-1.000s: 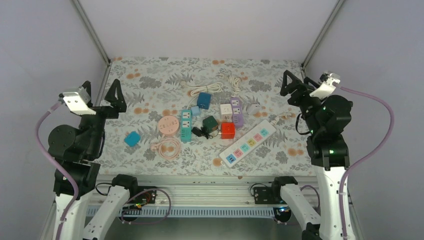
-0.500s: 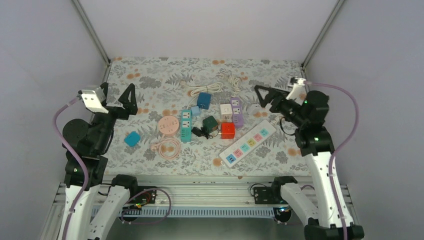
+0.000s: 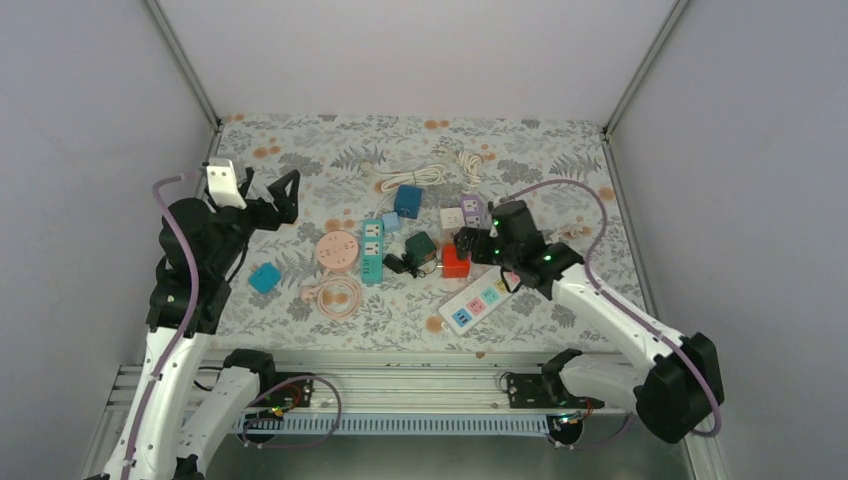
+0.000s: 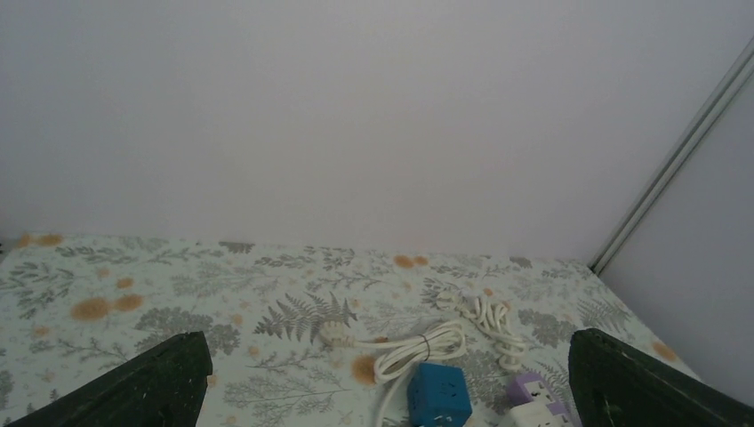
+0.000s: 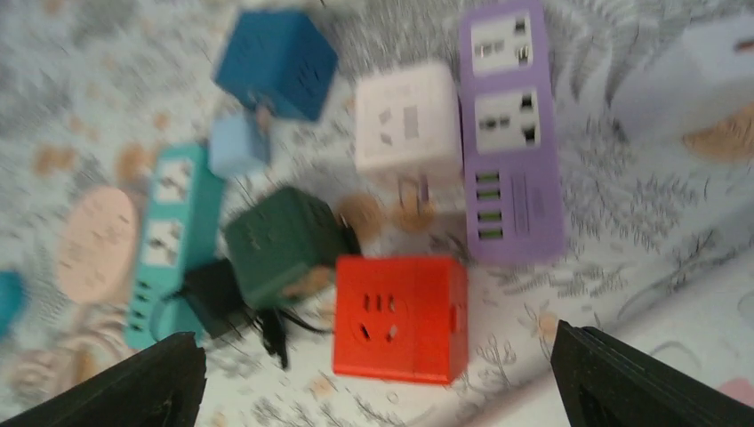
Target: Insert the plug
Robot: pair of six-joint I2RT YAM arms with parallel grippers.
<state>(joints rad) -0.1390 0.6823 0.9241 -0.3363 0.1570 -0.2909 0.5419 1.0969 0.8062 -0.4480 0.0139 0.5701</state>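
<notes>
Plug: small matte black block (image 5: 213,298) with a dark cord, lying on the cloth against the dark green cube (image 5: 280,240) and beside the teal strip (image 5: 169,231); no claw touches it.
Right gripper (image 3: 478,243): claw spread wide, holding nothing, hanging over the red cube socket (image 5: 400,316), a glossy square-edged block.
Left gripper (image 3: 270,185): claw spread wide, holding nothing, raised near the left wall, well apart from the cluster.
Neighbours: purple strip (image 5: 511,133), long and flat with 2 sockets; pale rounded cube (image 5: 407,116) just beside it; blue cube (image 4: 438,391) near a coiled white cable (image 4: 418,342).
Cloth (image 3: 300,150): flat fern print with orange spots.
Edges: long white strip (image 3: 470,305) lies slanted toward the cloth's front edge, just right of the red cube socket; metal rails (image 3: 185,70) rise at the 2 back corners.
</notes>
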